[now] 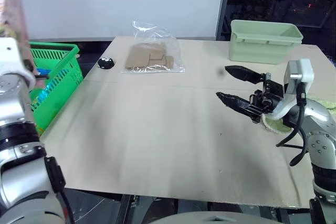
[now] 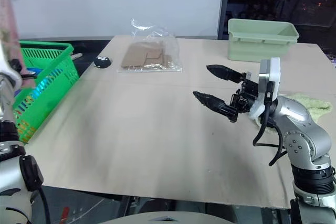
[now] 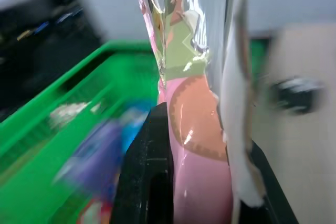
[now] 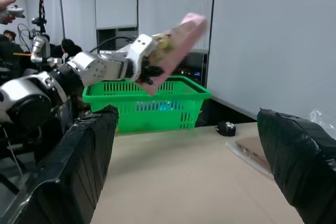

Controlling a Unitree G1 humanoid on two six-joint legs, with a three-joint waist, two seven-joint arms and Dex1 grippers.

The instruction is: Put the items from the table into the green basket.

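Note:
My left gripper is shut on a long pink printed plastic bag and holds it in the air over the green basket. From the wrist, the bag stands between the two black fingers, with the basket's slotted wall below. From the head, the bag shows at the far left above the basket, which stands beside the table's left edge and holds blue items. My right gripper hovers open above the table's right side, pointing left, with nothing in it.
A pale green solid tub stands at the table's back right. A clear bag of brown cardboard pieces and a small black round object lie at the back. A pale green cloth lies under my right arm. People are behind the basket.

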